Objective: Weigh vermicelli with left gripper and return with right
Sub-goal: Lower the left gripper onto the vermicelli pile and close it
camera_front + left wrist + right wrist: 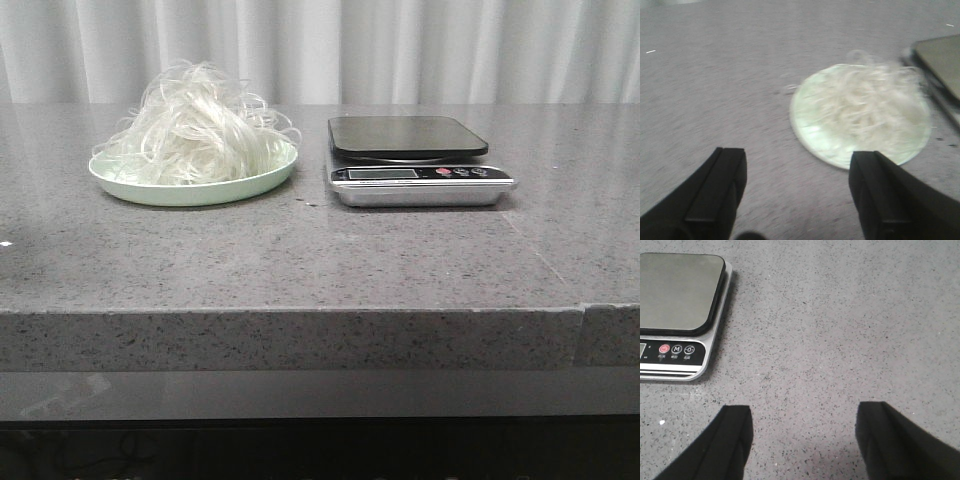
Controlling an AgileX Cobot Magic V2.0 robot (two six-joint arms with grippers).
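Observation:
The vermicelli [195, 125], a fluffy tangle of translucent white strands, lies heaped on a pale green round plate [190, 190] at the left of the counter. It also shows in the left wrist view [867, 107] on the plate [812, 135]. A kitchen scale [415, 160] with a dark empty platform stands to the plate's right; it shows in the right wrist view [680, 305] too. My left gripper [797, 160] is open and empty, above the counter just short of the plate. My right gripper [802, 417] is open and empty, above bare counter to the right of the scale. Neither gripper shows in the front view.
The grey speckled counter [320, 260] has a front edge near the camera and a seam at the right [583, 308]. A white curtain [400, 50] hangs behind. The scale's corner [940, 60] shows beside the plate in the left wrist view.

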